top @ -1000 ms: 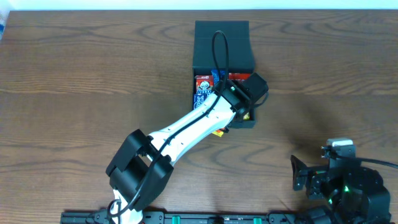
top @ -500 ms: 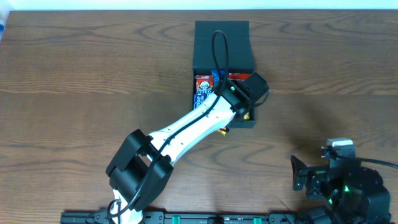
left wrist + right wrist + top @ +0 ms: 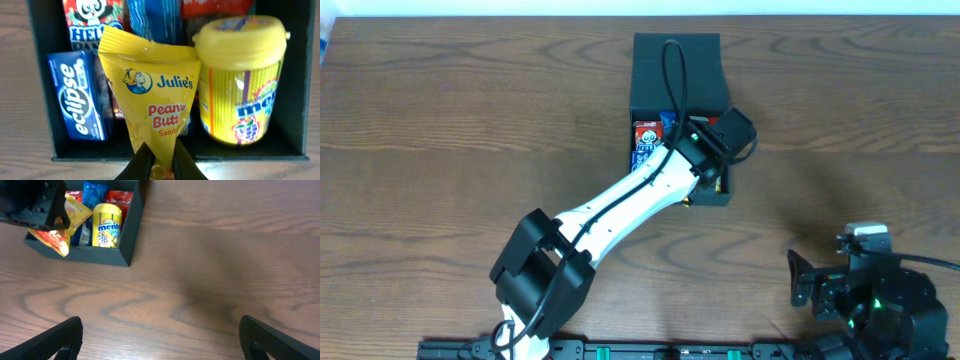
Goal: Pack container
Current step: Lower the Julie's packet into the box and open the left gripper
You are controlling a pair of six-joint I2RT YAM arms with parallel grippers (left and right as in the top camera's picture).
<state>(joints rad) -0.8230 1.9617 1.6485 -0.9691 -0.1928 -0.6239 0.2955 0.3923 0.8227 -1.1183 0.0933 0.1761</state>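
Wooden table [image 3: 470, 120], container [image 3: 705, 80] just beneath left end effector [image 3: 162, 147] with yellow packet [image 3: 150, 95]

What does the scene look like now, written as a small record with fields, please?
container: lid open, standing on the table
inside: Mentos tub, Eclipse pack, Hello Panda box
left gripper: shut on Julie's packet, over the container's near wall
right gripper: open, holding nothing, apart from the container

table [image 3: 440, 120]: brown wood, wavy grain | mentos tub [image 3: 242, 85]: yellow | eclipse pack [image 3: 75, 102]: blue
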